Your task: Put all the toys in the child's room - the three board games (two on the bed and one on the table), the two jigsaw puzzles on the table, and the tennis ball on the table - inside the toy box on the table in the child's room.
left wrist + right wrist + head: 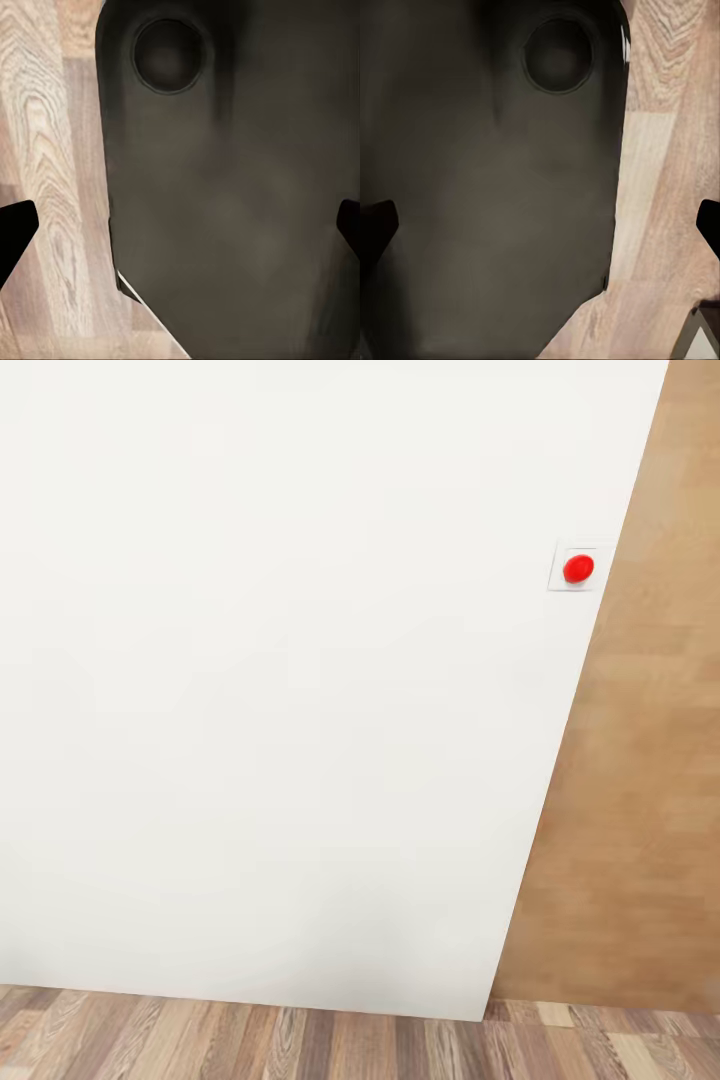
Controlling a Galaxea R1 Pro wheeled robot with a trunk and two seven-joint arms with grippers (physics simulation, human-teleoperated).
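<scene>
Facing: the head camera is looking at a plain white wall panel (280, 690), which is reaching from 9 o'clock past the centre, close in front.
Wall fitting: a round red button on a small white square plate (578, 568) is sitting at 2 o'clock near the panel's edge.
Beyond the edge: a light-brown wood surface (640, 790) is running down the 3 o'clock side.
Floor: grey-brown wood planks (300, 1045) are showing at 6 o'clock.
Left hand (180, 225): its dark fingertips are standing wide apart, holding nothing, above a dark rounded part of the robot's body (225, 187).
Right hand (540, 225): likewise spread and empty.
Task things: toys and toy box are nowhere among these pictures; the robot is apparently travelling.
Risk: driving on could be bumping the base into the wall; turning tightly could be clipping the panel's edge.
</scene>
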